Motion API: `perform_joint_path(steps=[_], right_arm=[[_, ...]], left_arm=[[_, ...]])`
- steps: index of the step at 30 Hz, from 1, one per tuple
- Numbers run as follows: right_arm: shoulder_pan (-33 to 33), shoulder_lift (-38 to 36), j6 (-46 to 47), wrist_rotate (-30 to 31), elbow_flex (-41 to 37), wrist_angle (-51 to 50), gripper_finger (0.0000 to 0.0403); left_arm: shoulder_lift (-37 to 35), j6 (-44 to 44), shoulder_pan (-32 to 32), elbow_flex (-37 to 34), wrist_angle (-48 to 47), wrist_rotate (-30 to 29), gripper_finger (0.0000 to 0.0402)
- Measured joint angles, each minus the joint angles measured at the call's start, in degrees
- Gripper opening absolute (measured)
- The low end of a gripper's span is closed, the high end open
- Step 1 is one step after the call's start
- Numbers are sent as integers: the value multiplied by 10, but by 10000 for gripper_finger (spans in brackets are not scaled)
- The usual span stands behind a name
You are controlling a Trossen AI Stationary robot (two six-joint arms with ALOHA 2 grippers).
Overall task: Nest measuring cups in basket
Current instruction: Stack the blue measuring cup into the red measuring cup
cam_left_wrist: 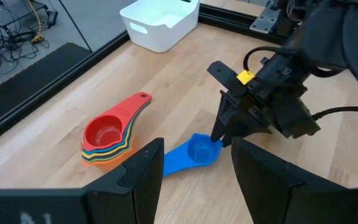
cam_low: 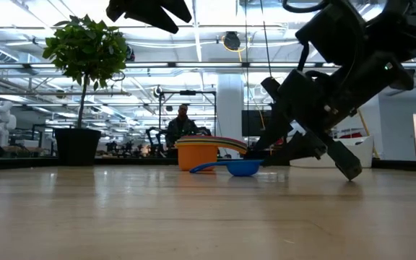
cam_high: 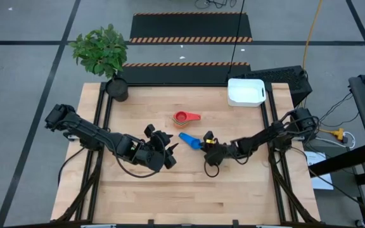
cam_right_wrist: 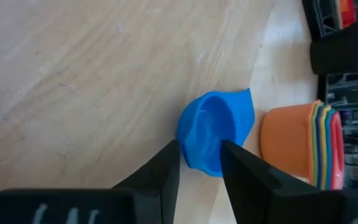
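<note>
One blue cup (cam_left_wrist: 194, 153) lies on the counter (cam_high: 170, 190) apart from the nested stack (cam_left_wrist: 109, 138), its bowl rim between the fingers of the right tool (cam_right_wrist: 199, 163), which are pinching in on it. That bite looks thin; the cup could tip or slip out when lifted. The left tool (cam_high: 168, 151) hovers nearby, half open and empty. The white basket (cam_high: 246, 92) sits well beyond both tools.

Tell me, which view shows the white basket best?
The left wrist view: the basket shows its rim, handle slot and inside. The high view shows it small, at the table's corner; the low view hides most of it; the right wrist view misses it.
</note>
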Motion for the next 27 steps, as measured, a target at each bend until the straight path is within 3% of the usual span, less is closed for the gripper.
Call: perform_joint_path(steps=[10,22,27], right_arm=[[-11,45,4,-31,0,49,99],[-16,49,26,-44,0,53,9],[-17,49,29,-43,0,53,3]], left_arm=[[0,1,0,0,0,0,191],[0,3,0,0,0,0,191],[0,2,0,0,0,0,191]])
